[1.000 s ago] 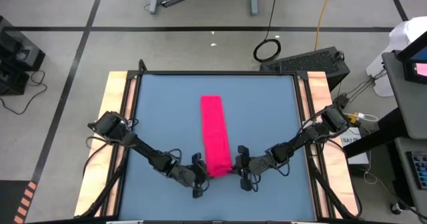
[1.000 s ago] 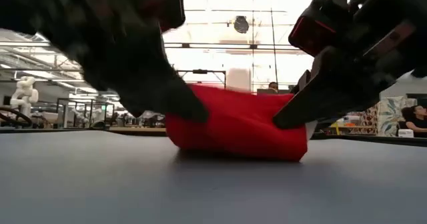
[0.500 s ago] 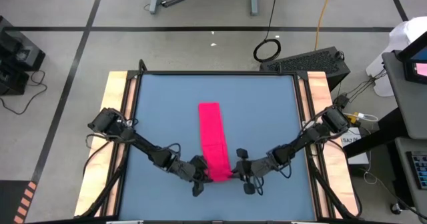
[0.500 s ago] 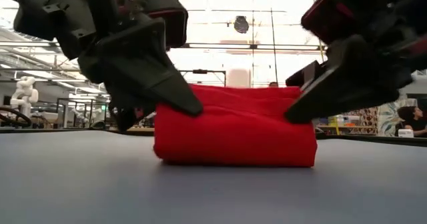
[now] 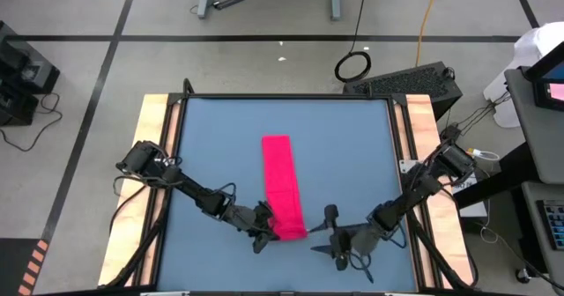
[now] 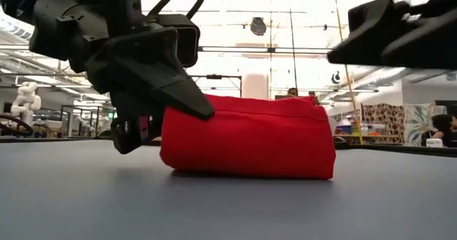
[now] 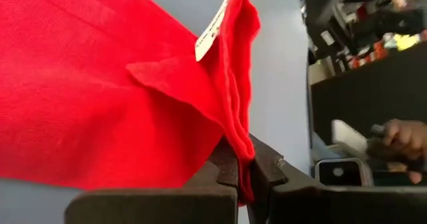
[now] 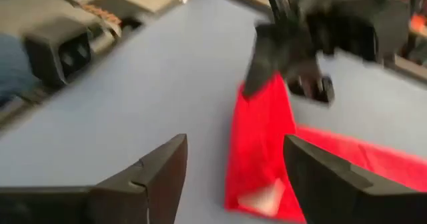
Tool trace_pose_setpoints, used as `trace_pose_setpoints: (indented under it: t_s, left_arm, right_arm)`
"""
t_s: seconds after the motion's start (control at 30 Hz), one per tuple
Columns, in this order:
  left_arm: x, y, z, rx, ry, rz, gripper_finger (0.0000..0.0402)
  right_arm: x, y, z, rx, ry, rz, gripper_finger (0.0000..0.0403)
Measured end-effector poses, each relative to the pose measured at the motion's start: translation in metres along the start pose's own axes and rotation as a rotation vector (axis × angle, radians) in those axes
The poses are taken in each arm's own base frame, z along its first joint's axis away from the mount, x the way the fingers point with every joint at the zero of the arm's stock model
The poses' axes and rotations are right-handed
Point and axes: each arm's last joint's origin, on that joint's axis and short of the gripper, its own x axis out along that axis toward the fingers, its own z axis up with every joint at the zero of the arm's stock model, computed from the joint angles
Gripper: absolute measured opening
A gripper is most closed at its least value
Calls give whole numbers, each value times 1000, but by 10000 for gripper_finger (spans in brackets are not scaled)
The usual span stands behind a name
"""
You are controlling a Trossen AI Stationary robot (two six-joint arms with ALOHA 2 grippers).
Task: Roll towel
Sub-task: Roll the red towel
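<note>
While the left pincer [image 5: 267, 232] is clenching the towel's [image 5: 282, 186] near corner at seven o'clock on the counter [image 5: 203, 146], the red-pink cloth is lying as a folded strip running from centre toward six o'clock. Just beside its near end, the right pincer [image 5: 328, 233] is hanging released, apart from the cloth.

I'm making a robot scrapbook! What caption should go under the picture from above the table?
Left gripper pinches the red towel's near end while the right gripper sits open beside it.
</note>
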Motion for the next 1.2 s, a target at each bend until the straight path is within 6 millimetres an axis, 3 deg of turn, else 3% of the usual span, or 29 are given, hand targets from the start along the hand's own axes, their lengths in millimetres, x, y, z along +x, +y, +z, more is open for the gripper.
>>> trace_pose_setpoints:
  t_s: [0.17, 0.53, 0.73, 1.2]
  left_arm:
    - [0, 0, 0, -28, 3, -4, 2]
    - [5, 6, -4, -59, 40, 3, 2]
    - [5, 6, -3, -59, 38, 2, 2]
    - [5, 4, -2, -61, 16, -19, 8]
  right_arm:
    - [5, 6, -2, -31, -42, 34, 236]
    - [56, 20, -13, -113, 98, -52, 231]
    - [60, 19, -12, -100, 207, -169, 231]
    - [72, -3, -19, 151, 283, -104, 228]
